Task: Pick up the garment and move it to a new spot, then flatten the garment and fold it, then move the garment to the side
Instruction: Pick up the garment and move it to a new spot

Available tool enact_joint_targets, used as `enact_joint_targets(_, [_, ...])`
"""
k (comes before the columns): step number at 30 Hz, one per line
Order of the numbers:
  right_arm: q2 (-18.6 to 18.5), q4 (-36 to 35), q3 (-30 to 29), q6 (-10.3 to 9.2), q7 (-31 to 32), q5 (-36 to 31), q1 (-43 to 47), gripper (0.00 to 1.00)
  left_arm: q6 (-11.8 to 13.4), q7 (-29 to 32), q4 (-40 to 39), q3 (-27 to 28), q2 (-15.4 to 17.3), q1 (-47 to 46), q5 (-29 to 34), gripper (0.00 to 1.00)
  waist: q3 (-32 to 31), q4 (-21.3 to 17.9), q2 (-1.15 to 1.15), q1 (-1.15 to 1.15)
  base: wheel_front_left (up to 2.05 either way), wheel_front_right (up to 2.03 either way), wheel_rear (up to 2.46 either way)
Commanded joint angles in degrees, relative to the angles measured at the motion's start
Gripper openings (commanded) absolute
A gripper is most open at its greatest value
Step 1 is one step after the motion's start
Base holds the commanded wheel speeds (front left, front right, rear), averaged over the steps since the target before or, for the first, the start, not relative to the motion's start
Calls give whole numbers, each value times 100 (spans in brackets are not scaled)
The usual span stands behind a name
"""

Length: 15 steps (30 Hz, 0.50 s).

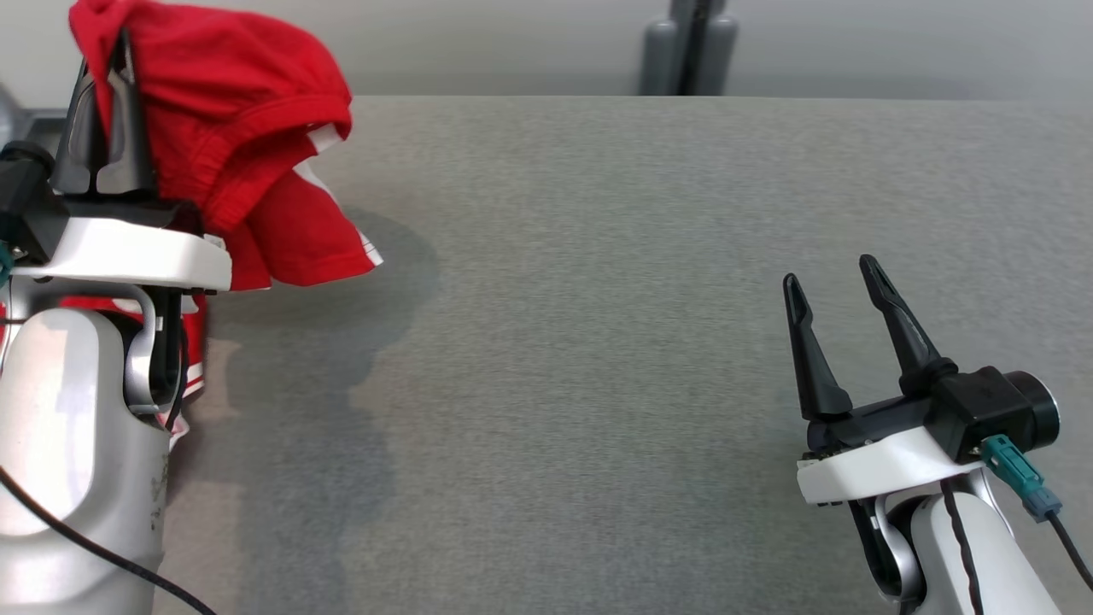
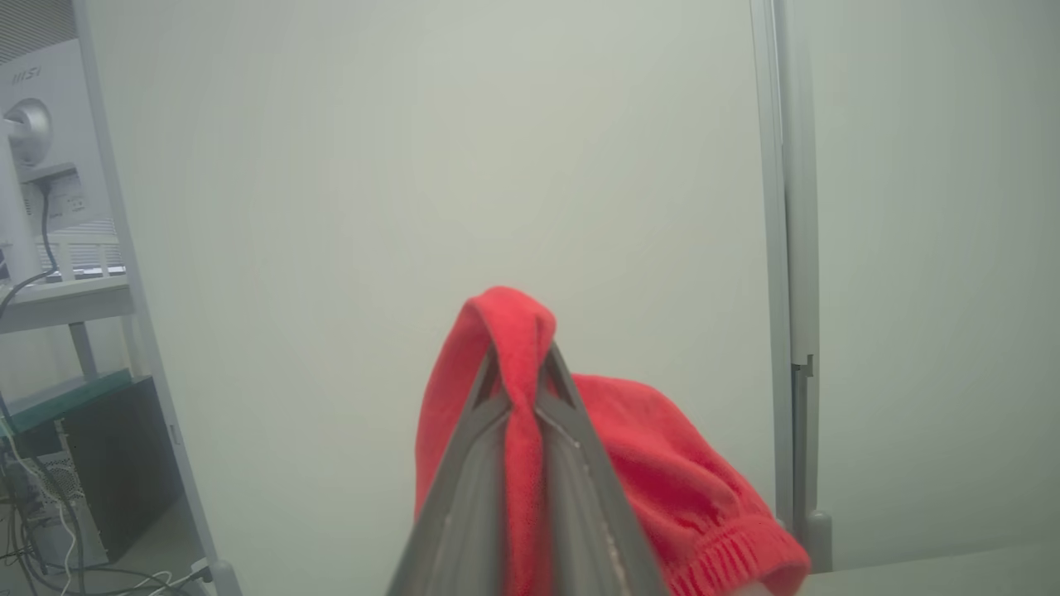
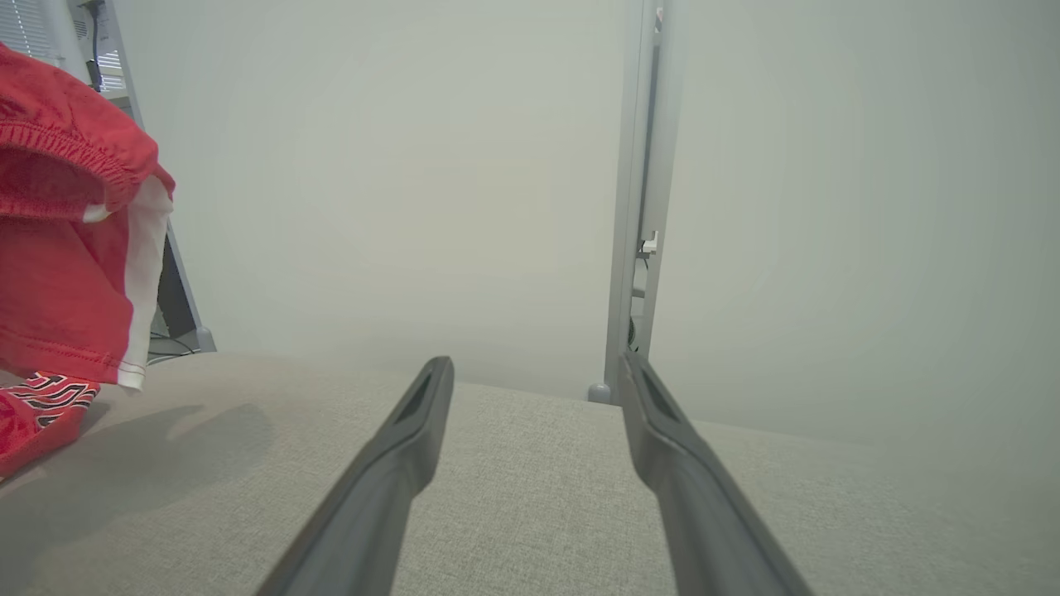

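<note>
The garment is red with white trim and hangs bunched over the table's far left. My left gripper is shut on its top fold and holds it up. In the left wrist view the red garment is pinched between the closed fingers and drapes to the right. Its lower end is clear of the table in the right wrist view, with the rest hanging above. My right gripper stands open at the lower right, well above the table, with nothing between its fingers.
The grey fabric-covered table spreads across the middle and right. A grey post stands behind its far edge. A shelf with a monitor and cables stands off the table's left side. A pale wall lies behind.
</note>
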Motion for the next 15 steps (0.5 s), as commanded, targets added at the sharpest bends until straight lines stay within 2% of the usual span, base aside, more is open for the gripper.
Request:
enact_joint_targets(1, [6, -55, -38, 9, -29, -21, 50, 100, -62, 74, -211, -64, 30, 24, 14, 0, -14, -295, 0, 0, 0, 0, 0])
enact_joint_targets(8, [18, -82, -72, 8, -29, 56, 25, 100, -254, 481, -843, -409, -37, 115, -30, 0, 10, -925, 0, 0, 0, 0, 0])
enact_joint_targets(15, [19, -144, -75, 8, -29, 226, -12, 100, -401, 669, -926, -787, -153, 78, -2, 0, 30, -1395, 0, 0, 0, 0, 0])
